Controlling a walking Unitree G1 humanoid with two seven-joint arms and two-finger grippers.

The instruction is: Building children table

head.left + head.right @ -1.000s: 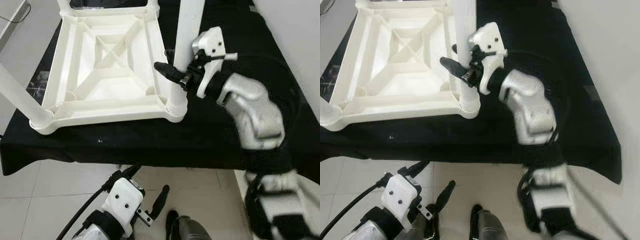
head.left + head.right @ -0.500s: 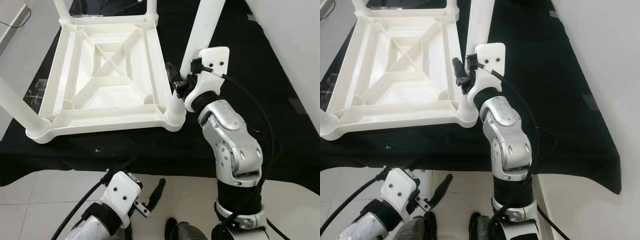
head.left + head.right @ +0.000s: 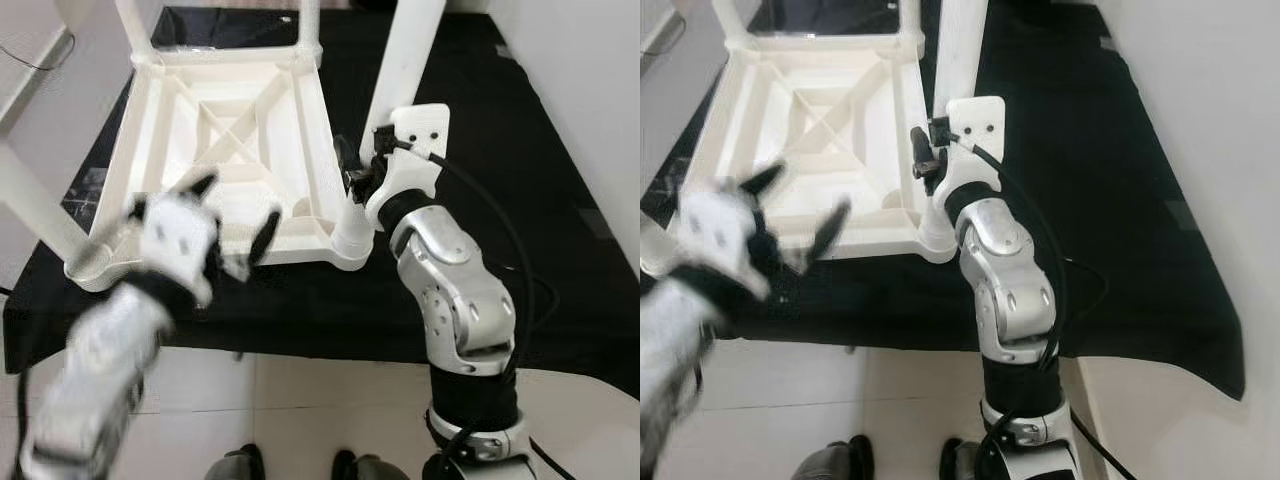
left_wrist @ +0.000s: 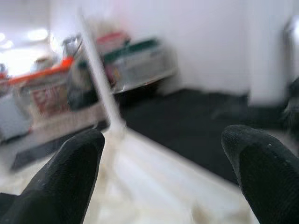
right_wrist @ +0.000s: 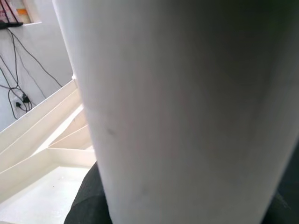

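Observation:
A white plastic children's table (image 3: 225,120) lies upside down on a black-covered surface, its legs pointing up. My right gripper (image 3: 358,176) is shut on the near-right leg (image 3: 408,60), just above its socket at the table's corner. That leg (image 5: 177,102) stands close in front of the right wrist camera. My left gripper (image 3: 240,200) is blurred with motion and hangs open over the table's near rim, touching nothing. Its two black fingertips (image 4: 65,177) stand wide apart in the left wrist view.
The black cloth (image 3: 530,170) reaches to the right, up to a white wall (image 3: 600,70). Other legs rise at the near-left corner (image 3: 30,200) and the far corners (image 3: 308,20). Tiled floor (image 3: 330,400) lies below the near edge of the surface.
My left arm has swung up from beside the floor to above the table's near rim. The right gripper keeps its hold on the leg.

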